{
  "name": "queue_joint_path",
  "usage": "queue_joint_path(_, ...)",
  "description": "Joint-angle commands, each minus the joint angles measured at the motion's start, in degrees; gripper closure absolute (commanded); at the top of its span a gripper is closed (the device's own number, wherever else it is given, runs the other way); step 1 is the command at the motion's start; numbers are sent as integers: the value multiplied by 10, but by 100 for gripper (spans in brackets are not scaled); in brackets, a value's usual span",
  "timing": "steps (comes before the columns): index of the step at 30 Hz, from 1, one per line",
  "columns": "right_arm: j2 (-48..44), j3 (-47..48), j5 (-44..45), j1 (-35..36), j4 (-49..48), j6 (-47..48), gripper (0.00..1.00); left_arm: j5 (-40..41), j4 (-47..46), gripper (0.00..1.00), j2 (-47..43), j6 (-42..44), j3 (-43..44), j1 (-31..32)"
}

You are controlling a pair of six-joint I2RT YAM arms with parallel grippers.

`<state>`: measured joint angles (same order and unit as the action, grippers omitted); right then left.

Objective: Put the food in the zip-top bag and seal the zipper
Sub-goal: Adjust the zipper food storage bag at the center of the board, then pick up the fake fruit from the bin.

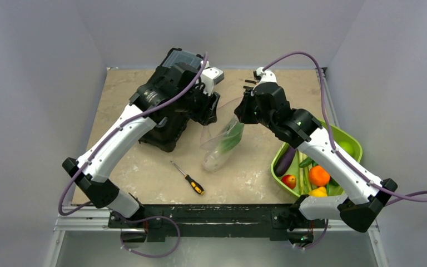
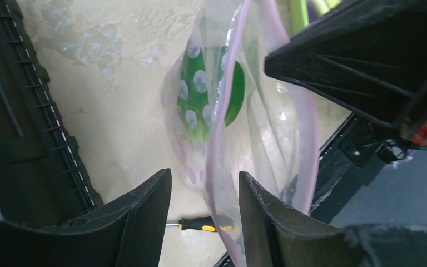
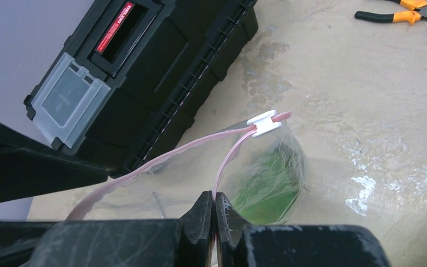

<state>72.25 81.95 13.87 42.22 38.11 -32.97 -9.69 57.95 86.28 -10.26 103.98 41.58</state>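
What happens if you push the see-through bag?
Probably floppy: the zip-top bag sags and crinkles below the right gripper pinching its rim. Likely light: thin film, a leafy green inside. Its pink zipper curves, so hardly stiff.

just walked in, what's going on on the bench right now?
The right gripper is pinched shut on one lip of the zipper, holding the mouth of the zip-top bag open. The left gripper has its jaws apart around the other lip, not clamping it. One leafy green is in the bag. The other food sits in the green bowl. The zipper is not sealed.
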Motion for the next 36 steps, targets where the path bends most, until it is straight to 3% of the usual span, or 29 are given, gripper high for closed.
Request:
queue_joint_path(1, -14, 21, -15, -1, -23, 1, 100, 52, 26, 58, 29, 47, 43, 10)
queue_joint_path(3, -15, 25, -20, -1, -22, 3, 100, 55, 30, 75, 41, 53, 54, 11)
queue_joint_path(4, -17, 28, -20, 0, -21, 5, 100, 57, 31, 90, 42, 55, 56, 11)
queue_joint_path(6, -20, 32, -11, 0, -15, 12, 100, 63, 24, 100, 35, 59, 44, 12)
queue_joint_path(8, -25, 34, 11, -1, -1, 21, 97, 65, -5, 100, 7, 61, 6, 11)
queue_joint_path(13, -50, 37, 31, -1, 24, 42, 55, 68, -104, 100, -60, 58, -111, 9)
queue_joint_path(17, -97, 27, 33, 0, 10, 46, 43, 112, -115, 100, -85, 48, -144, 9)
queue_joint_path(20, -146, -5, 70, -1, -2, 47, 40, 125, -126, 100, -96, 40, -160, 9)
queue_joint_path(25, -202, -101, 270, -2, 1, 16, 35, 133, -118, 100, -92, 38, -155, 9)
queue_joint_path(27, -215, -157, 312, -9, -8, -13, 35, 138, -120, 100, -96, 38, -158, 9)
queue_joint_path(30, -205, -221, 318, -40, -15, -43, 36, 140, -123, 100, -98, 38, -160, 9)
queue_joint_path(36, -167, -280, 243, -182, 26, -123, 38, 141, -126, 100, -99, 40, -165, 9)
